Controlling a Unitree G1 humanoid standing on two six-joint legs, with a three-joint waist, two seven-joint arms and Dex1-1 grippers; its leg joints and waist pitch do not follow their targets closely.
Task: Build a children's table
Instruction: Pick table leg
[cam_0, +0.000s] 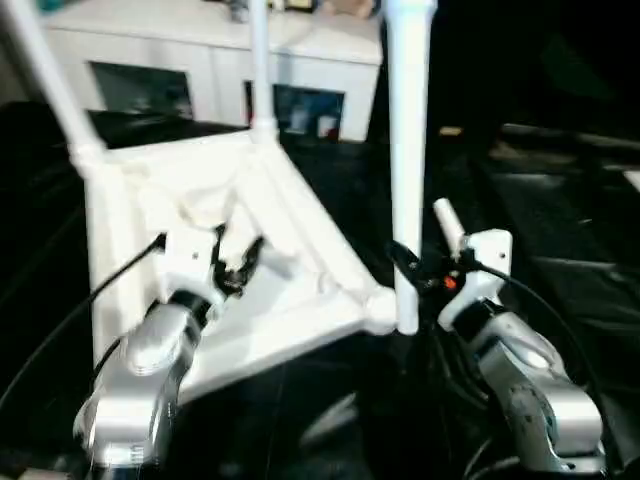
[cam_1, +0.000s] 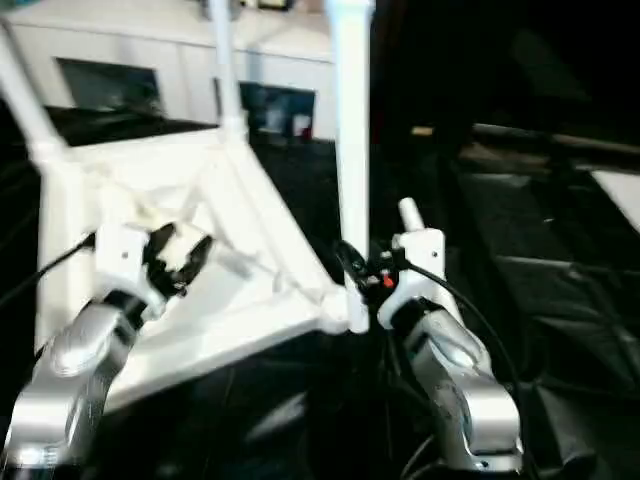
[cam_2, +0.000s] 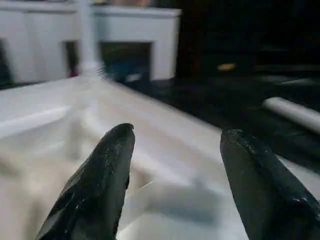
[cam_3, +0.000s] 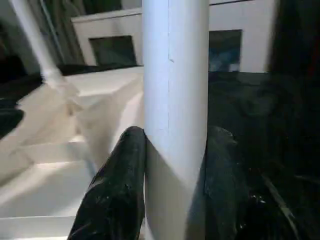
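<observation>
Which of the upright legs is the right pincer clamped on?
The nearest leg, held upright just beside the tabletop's near right corner: the right pincer grips it low down. The two far-corner legs stand untouched behind.

— Where's the tabletop (cam_0: 265, 300)?

— Upside down, in front of the cabinet (cam_0: 210, 60). Two legs (cam_0: 258, 70) stand at its far corners, a third leg (cam_0: 408, 170) is held just beside the near right corner.

— Anything beyond?

— Another leg (cam_2: 292, 112) lies off to the right.

white children's table (cam_0: 290, 270) upside down, legs upright
</observation>
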